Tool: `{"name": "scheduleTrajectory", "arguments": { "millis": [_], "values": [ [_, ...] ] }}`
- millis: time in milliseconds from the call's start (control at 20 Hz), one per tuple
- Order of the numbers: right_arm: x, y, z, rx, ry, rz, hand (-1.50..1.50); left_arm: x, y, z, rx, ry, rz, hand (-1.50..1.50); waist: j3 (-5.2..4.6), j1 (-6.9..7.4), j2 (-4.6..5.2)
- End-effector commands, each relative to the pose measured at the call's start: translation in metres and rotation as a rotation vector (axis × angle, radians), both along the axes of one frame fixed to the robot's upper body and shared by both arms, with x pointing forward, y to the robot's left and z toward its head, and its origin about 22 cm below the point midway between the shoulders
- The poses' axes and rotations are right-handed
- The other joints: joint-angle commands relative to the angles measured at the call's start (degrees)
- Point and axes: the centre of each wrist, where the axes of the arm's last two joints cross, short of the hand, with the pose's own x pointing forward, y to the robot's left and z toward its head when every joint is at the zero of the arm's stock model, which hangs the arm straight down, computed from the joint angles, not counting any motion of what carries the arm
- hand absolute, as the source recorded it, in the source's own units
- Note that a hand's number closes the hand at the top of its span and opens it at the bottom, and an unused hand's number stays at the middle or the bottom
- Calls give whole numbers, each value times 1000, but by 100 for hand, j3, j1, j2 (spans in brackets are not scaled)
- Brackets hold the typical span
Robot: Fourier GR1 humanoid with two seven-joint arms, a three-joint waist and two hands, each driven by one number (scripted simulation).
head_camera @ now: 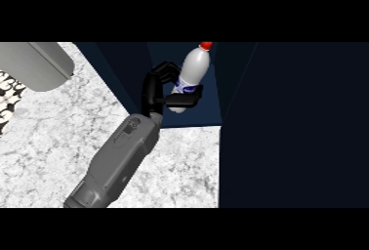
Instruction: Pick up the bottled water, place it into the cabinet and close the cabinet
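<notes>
Against the dark blue cabinet (288, 122) beside the marble counter (51, 141), a grey forearm (119, 161) is raised from below, the black hand (155, 90) is curled round the bottled water (193, 73), held tilted inside the open compartment, red cap (207, 45) uppermost.

The left hand (154, 91) covers part of the bottle (194, 67): its thumb crosses the lower body and hides a strip there, and the blue label is only half seen and too small to read. The bottle's red cap is clipped at the view's top. The forearm (119, 161) is cut off at the lower edge. The inside of the cabinet (288, 122) is too dark to make out, and its panels run off the top and right. At the far left corner of the counter (57, 141), a grey rounded object (36, 63) is cut by the top and left edges. Below it, a black-and-white patterned thing (9, 95) shows only as a sliver, so what it is cannot be told.
</notes>
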Motion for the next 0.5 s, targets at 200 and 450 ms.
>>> {"name": "scheduleTrajectory", "arguments": {
  "millis": [200,450],
  "values": [
    [-8,20,13,33,-55,51,-150,32,-2,15,50,-14,54,150,2,-134,30],
    [-5,9,21,40,-73,54,-150,37,2,8,110,-49,81,150,0,-108,50]
  ]
}}
